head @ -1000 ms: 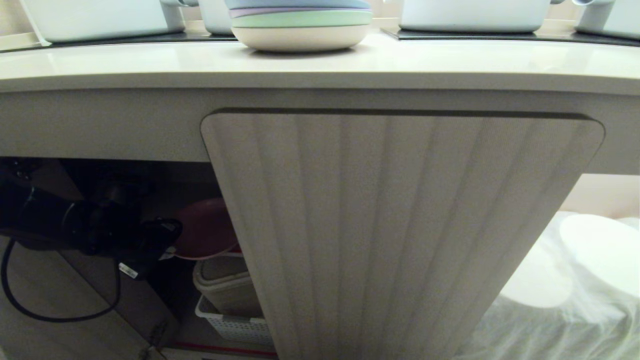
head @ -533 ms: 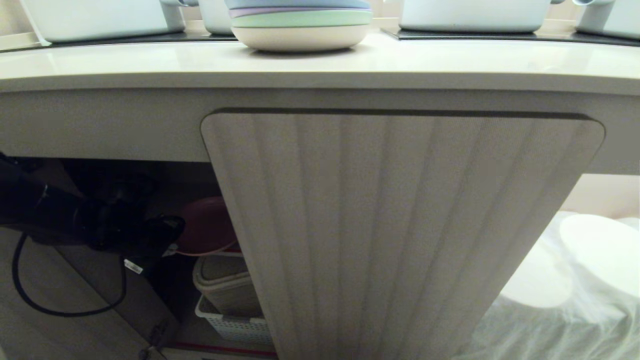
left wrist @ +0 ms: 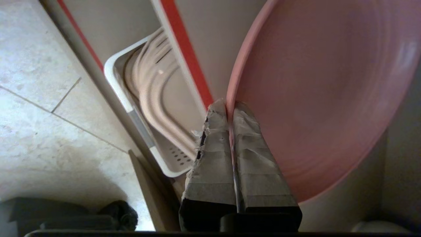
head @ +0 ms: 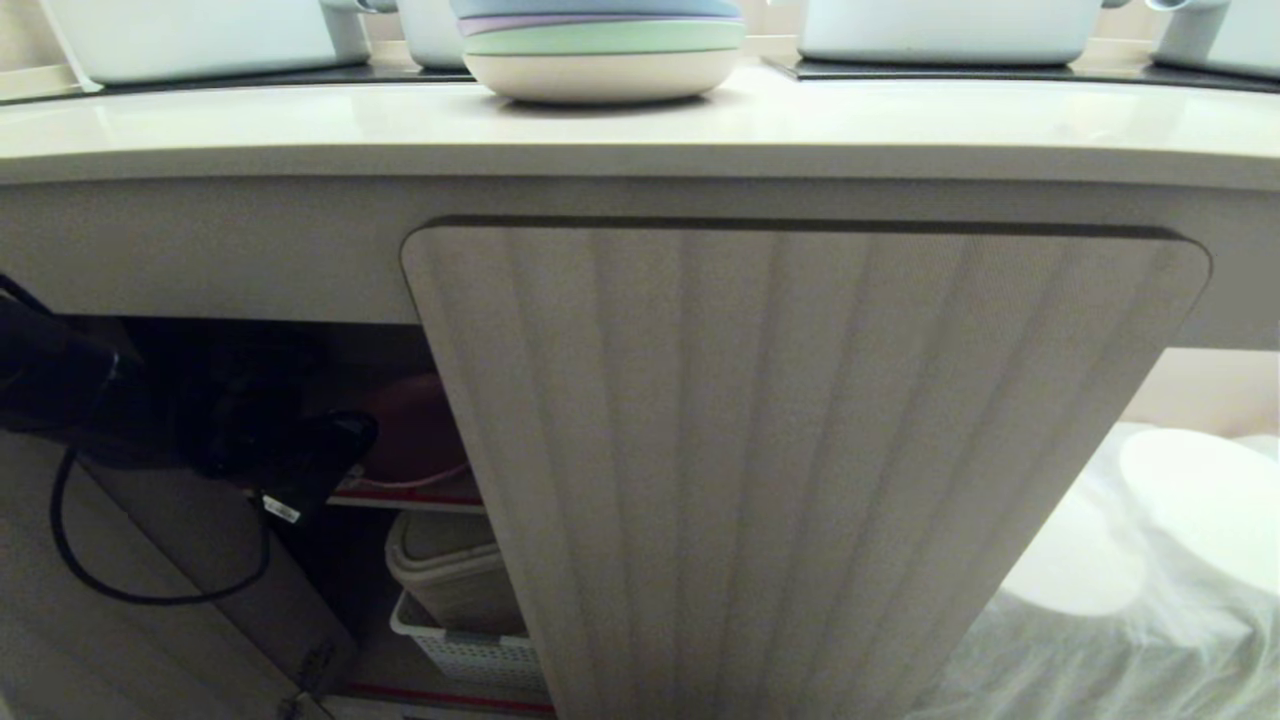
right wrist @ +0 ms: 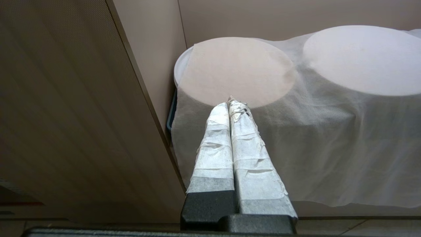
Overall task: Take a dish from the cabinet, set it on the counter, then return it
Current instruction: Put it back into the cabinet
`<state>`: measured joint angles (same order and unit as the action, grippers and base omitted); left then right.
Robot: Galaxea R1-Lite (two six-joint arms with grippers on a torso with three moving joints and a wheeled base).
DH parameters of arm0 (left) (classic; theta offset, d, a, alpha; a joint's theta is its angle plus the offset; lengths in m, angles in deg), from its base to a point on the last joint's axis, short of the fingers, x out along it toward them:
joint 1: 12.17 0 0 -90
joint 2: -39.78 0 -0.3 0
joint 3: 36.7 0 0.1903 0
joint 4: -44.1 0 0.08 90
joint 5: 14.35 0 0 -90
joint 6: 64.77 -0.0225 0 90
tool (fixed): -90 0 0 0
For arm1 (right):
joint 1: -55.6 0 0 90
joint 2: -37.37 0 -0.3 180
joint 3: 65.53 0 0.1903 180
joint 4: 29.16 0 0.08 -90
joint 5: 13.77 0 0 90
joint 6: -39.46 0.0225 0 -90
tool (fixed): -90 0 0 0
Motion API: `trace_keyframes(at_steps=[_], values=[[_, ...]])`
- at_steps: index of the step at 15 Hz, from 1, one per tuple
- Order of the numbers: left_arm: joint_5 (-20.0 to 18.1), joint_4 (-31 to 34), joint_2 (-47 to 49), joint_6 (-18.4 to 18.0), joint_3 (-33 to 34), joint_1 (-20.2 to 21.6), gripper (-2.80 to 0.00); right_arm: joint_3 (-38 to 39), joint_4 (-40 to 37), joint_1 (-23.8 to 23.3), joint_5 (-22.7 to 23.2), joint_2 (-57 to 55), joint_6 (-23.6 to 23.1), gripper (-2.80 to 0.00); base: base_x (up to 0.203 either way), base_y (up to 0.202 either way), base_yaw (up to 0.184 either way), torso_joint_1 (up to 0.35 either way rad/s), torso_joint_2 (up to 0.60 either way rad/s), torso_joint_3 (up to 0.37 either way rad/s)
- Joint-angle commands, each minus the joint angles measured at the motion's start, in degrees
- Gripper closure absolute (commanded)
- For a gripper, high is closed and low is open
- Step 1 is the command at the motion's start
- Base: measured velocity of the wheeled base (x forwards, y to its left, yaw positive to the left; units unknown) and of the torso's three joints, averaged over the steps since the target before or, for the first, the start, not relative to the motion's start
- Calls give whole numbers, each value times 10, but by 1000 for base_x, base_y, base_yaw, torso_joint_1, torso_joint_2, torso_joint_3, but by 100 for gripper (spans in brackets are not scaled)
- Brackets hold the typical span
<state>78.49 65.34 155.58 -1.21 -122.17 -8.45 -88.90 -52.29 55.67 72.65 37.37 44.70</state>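
Currently | dish (left wrist: 315, 92): round, matte pink, low rim | rim pinched by left hand (left wrist: 229, 105)

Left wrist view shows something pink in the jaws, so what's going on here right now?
The left gripper is shut on the rim of the pink dish, inside the open left side of the cabinet, above its red-edged shelf. The counter holds the stacked plates and white containers. The right gripper is parked, shut and empty.

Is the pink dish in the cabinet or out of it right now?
In. The dish sits past the red-edged shelf, its rim pinched in the left gripper.
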Motion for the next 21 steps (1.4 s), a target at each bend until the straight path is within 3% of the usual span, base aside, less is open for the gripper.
trace_keyframes(at_steps=[1,21], values=[[1,-1,10,3,-6,0,0,0,0,0,0,0,0,0,0,0,0,0,0,0],[1,0,49,2,-43,-6,0,0,0,0,0,0,0,0,0,0,0,0,0,0]])
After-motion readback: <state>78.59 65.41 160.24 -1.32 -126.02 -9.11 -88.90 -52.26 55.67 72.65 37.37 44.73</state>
